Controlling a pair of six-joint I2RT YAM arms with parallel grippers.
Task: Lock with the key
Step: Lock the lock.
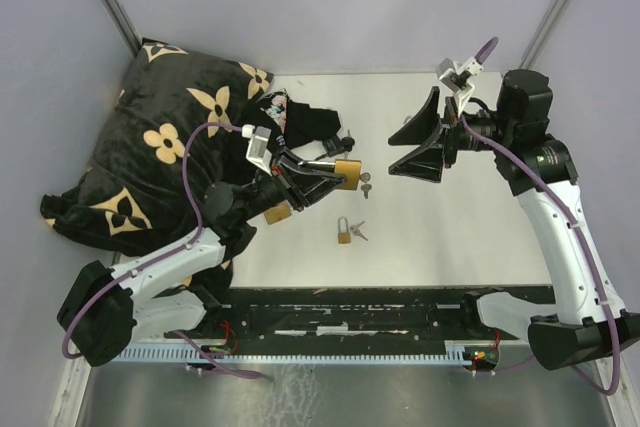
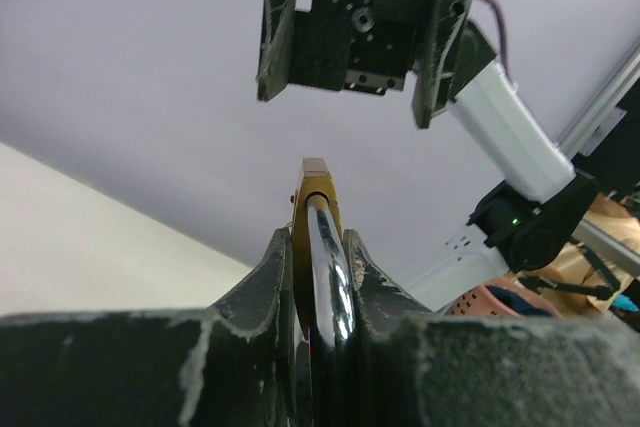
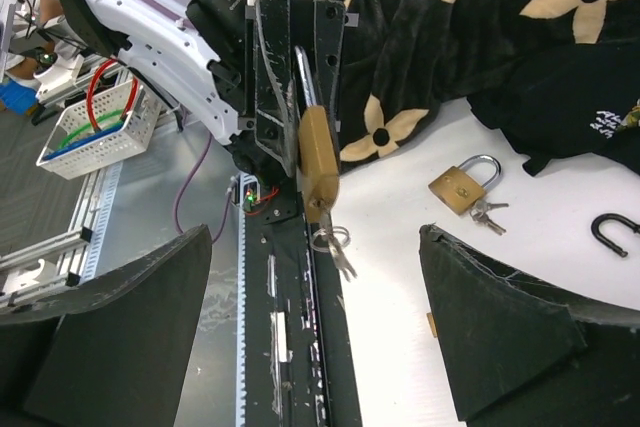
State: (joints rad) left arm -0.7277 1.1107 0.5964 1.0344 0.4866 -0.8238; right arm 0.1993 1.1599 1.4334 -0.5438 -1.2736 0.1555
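Scanning for lettering, and nothing here reads cleanly. On the far left, the black cushion (image 1: 150, 137) carries cream flower and four-point star emblems in a repeating pattern, with no clear letters among them. Just right of it lies the black garment (image 3: 560, 97). The right wrist view catches a small patch of white print (image 3: 598, 123) on it, a couple of short lines, too blurred to read. From above, the same garment shows a small multicoloured patch (image 1: 274, 107), too small to make out. The raised padlock (image 3: 318, 162) turns its brass edge to the camera and the lying padlock (image 3: 458, 188) shows its flat face; any stamp on either is too small to tell.
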